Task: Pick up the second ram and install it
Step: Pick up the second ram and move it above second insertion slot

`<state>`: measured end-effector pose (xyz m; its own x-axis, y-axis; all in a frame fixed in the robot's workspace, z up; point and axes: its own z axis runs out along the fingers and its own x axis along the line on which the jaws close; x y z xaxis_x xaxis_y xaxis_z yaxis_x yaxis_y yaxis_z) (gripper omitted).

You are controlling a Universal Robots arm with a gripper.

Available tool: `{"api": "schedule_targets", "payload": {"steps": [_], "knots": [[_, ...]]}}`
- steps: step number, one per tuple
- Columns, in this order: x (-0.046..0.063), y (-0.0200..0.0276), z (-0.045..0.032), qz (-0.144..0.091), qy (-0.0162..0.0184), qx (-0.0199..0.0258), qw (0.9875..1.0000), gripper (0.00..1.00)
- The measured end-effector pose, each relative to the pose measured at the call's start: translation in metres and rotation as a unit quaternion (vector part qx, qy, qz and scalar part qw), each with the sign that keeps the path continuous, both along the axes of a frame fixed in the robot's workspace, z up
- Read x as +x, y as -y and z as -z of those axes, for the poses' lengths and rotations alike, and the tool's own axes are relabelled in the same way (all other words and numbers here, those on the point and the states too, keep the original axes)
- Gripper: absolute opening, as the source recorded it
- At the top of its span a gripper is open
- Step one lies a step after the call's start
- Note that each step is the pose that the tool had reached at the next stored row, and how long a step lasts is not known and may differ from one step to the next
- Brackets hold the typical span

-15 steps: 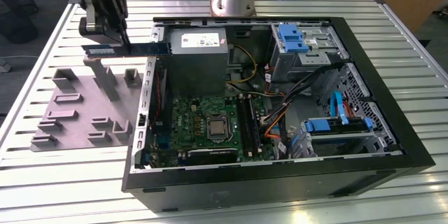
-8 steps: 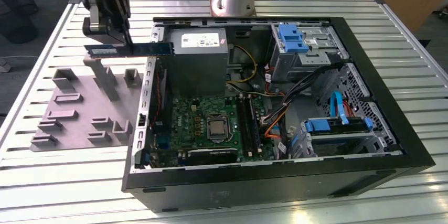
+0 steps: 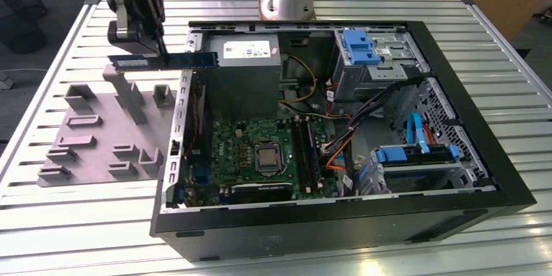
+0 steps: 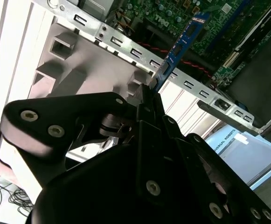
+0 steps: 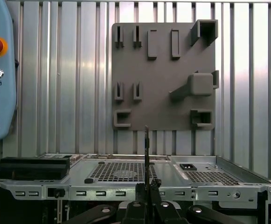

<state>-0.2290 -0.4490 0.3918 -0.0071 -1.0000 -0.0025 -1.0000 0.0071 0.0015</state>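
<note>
Contact is seen between the second ram and the gripper, whose fingers are closed on the stick near its middle. In the exterior view the stick is held level in the air, clear of the table, at the upper part of the computer case's wall on the exterior view's left. One end lies towards the grey fixture and the other towards the power supply. In the second wrist view the second ram is seen rising from the gripper, with the green motherboard behind it. In the first wrist view it is seen edge-on as a thin dark line above the gripper, in front of the case and the fixture. The long black memory slots on the motherboard lie well apart from the stick. Fixture and case are set side by side on the slatted metal table.
</note>
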Motion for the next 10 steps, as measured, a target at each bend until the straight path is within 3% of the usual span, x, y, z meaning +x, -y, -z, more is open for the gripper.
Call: {"api": "schedule_targets", "payload": {"steps": [10], "knots": [[0.0057,0.0000,0.0000,0.000,0.0000,0.0000,1.0000,0.14]]}}
